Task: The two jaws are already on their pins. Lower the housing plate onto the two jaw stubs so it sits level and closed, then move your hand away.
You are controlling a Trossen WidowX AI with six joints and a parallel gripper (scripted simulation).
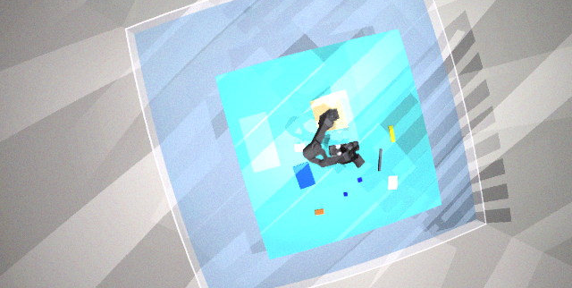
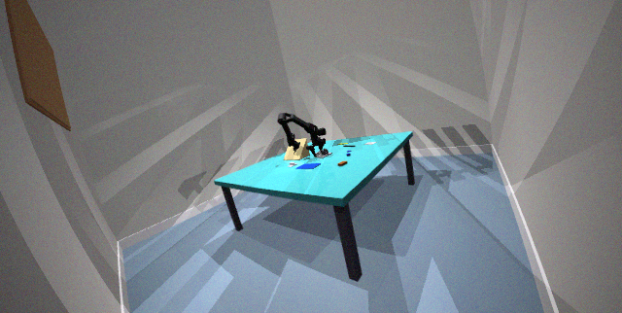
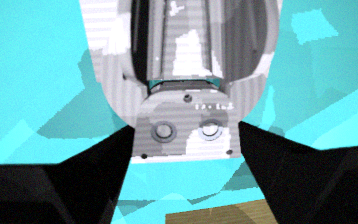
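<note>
Wrist view, left to right: one of the fingers, then the plate (image 3: 186,122), then the other finger; they are clamped on the plate's side edges. Two round pins (image 3: 164,131) show in it, side by side. Beyond it lie the grey jaws, over the cyan counter (image 1: 290,230) (image 2: 292,184) (image 3: 25,65).

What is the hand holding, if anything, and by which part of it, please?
The grey, round-shouldered metal housing plate, held at the side edges of its end with two round holes.
</note>
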